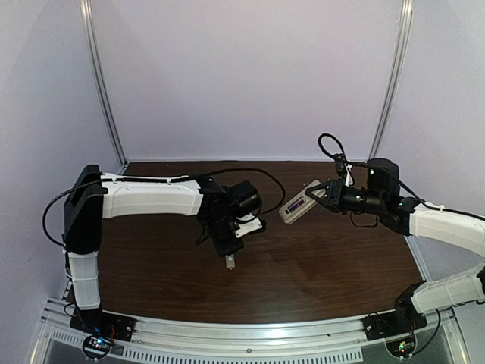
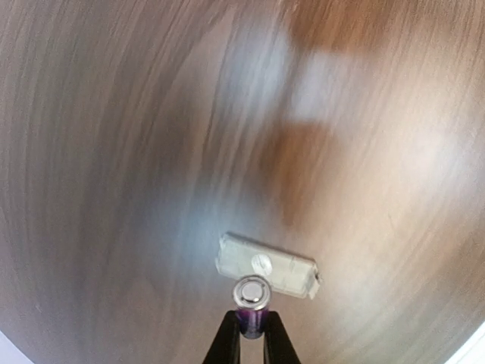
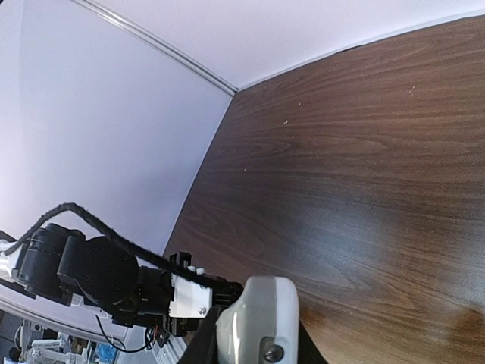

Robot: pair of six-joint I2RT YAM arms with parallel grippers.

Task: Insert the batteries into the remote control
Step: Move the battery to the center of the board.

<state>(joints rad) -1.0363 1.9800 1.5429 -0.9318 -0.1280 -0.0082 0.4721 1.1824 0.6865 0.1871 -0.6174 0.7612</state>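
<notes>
The left jaws pinch a battery (image 2: 251, 294) across its barrel, probably light, hard and apt to slip, while the right jaws clamp one end of the slim, stiff remote control (image 1: 297, 205), jutting beyond them above the worktop (image 1: 326, 273).

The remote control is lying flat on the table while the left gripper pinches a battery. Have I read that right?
Not quite. The remote control is not lying on the table: the right gripper is shut on one end of it and holds it up in the air, as the top external view shows. The rest stands: the left gripper does pinch a battery.
</notes>
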